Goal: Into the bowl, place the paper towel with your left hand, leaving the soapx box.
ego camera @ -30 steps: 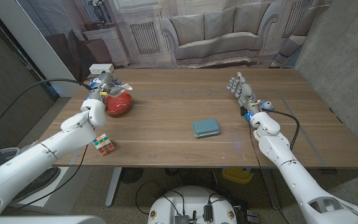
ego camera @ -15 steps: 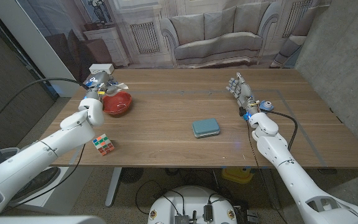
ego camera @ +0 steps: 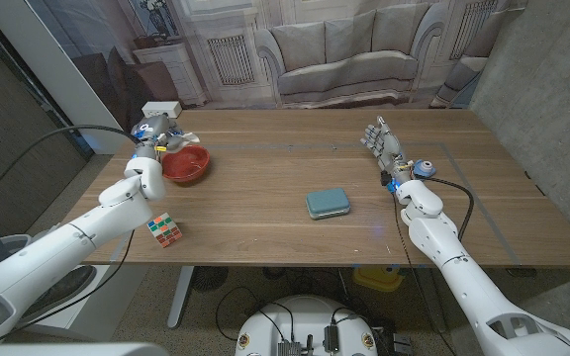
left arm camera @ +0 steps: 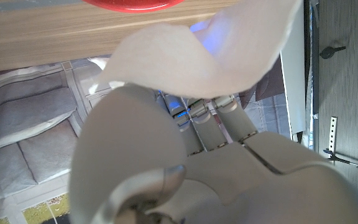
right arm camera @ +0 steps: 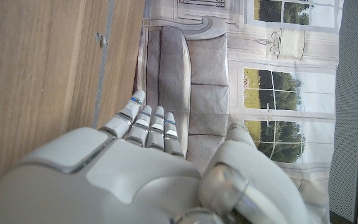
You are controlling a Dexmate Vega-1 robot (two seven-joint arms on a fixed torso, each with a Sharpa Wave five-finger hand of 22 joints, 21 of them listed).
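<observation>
White-shelled arms, grey robot hand (ego camera: pixel 379 139), black cable at each wrist.

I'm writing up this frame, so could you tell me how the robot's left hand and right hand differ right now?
The left hand holds the white paper towel beside the red bowl at the table's far left; the right hand holds nothing. The left hand's fingers are closed on the towel; the right hand's fingers are extended together, pointing level toward the back over bare wood. Both are the same pale grey build.

no readable text, labels too small perhaps

Bare tabletop (ego camera: pixel 265 173) beside bowl (ego camera: pixel 187 165)
</observation>
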